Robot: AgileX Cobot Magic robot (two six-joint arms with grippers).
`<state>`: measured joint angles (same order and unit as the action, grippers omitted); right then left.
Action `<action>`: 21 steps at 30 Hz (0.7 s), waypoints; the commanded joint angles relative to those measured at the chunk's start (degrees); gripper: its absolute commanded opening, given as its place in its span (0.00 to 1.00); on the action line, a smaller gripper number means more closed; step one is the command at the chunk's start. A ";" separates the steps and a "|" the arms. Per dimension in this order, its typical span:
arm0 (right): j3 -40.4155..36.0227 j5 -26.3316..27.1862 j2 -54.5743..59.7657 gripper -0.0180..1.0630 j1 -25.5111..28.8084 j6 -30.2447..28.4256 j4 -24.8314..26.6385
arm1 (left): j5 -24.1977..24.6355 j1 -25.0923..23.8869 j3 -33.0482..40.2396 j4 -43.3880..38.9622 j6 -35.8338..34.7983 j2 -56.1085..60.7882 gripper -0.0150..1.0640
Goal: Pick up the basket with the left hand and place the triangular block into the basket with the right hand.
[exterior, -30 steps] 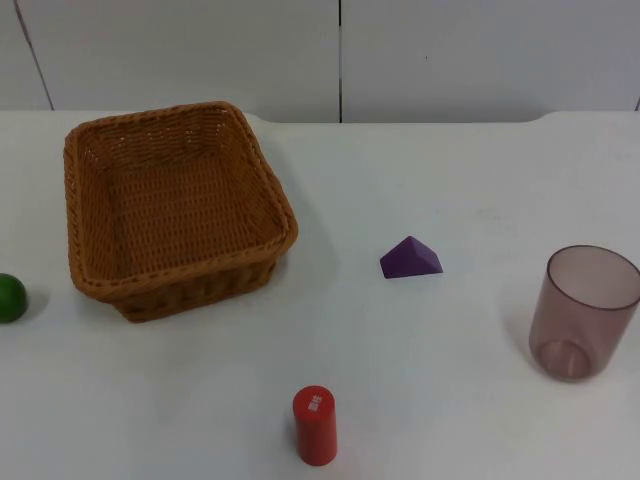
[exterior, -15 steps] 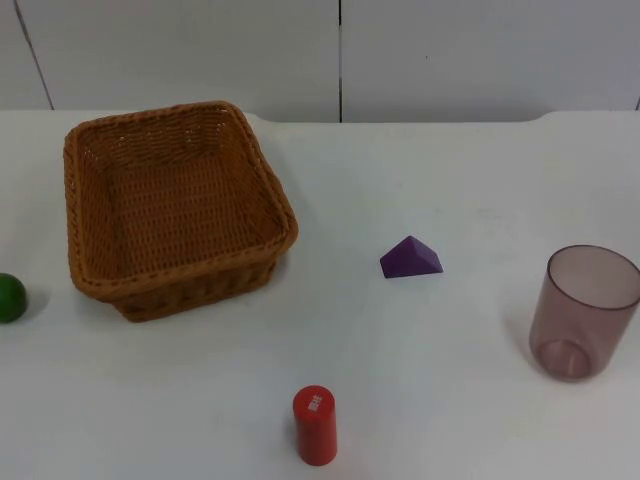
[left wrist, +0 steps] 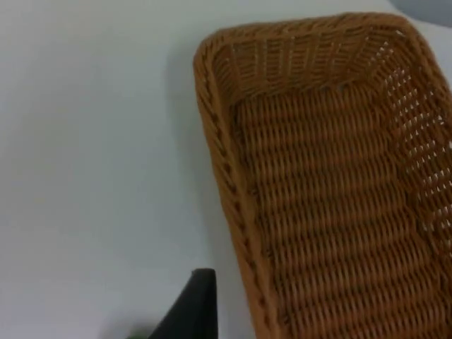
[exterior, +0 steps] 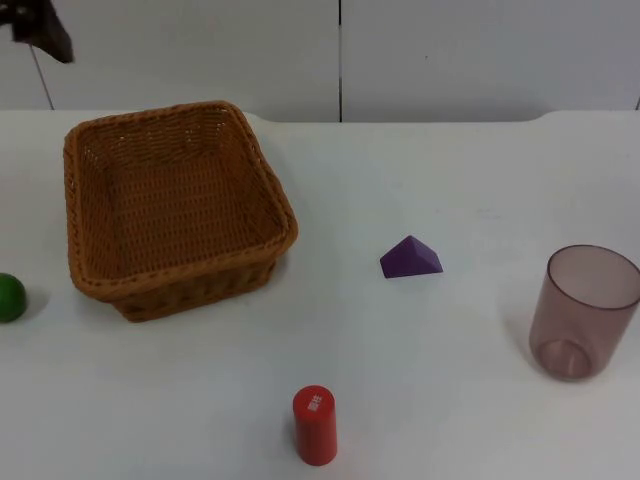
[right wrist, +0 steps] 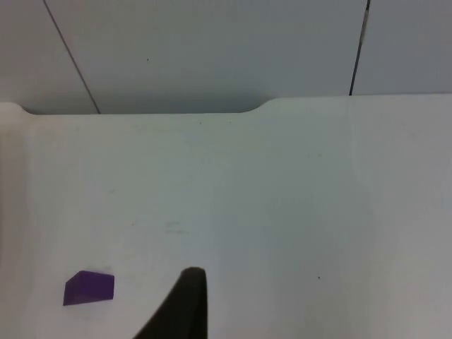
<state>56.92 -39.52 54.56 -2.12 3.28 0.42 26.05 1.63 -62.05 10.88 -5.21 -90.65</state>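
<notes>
Wicker basket [exterior: 175, 205] sits on white bench [exterior: 440, 400] at 10 o'clock, nothing inside. My left jaws [exterior: 35, 25] hang at far 10 o'clock above bench edge, apart from basket rim; cannot tell if released or clenched. Purple triangular block [exterior: 411, 258] lies right of centre on bench, untouched. My right jaws [right wrist: 187, 304]: one fingertip seen, state cannot tell. Red cylinder [exterior: 315, 425] at 6 o'clock, tinted cup [exterior: 582, 312] at 4, green ball [exterior: 10, 297] at 9.

Brown woven basket [exterior: 175, 205], purple triangular block [exterior: 410, 259], red cylinder [exterior: 314, 425].
</notes>
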 commanded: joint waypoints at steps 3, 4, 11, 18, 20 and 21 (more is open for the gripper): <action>0.65 -0.42 -0.18 0.98 0.21 -0.34 0.31 | 0.45 0.36 -6.26 3.14 1.40 -9.05 0.99; 0.65 -0.52 -0.18 0.98 0.21 -0.34 0.20 | 1.18 0.36 -7.28 3.83 2.28 -10.89 0.99; 0.65 -1.04 -0.18 0.98 0.21 -0.90 0.20 | 1.34 0.36 -10.44 9.82 9.26 -20.52 0.99; 0.65 -1.16 -0.18 0.98 0.21 -0.90 0.20 | 1.11 0.26 -15.05 9.50 9.77 -28.52 0.99; 0.65 -1.16 -0.18 0.98 0.21 -0.90 0.20 | 1.11 0.26 -16.57 9.50 9.65 -30.14 0.99; 0.65 -1.16 -0.18 0.98 0.21 -0.90 0.20 | 1.11 0.02 -17.49 9.23 8.96 -31.10 0.99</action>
<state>57.01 -40.63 54.56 -2.12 2.89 0.42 27.56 1.63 -78.35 19.87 4.15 -120.95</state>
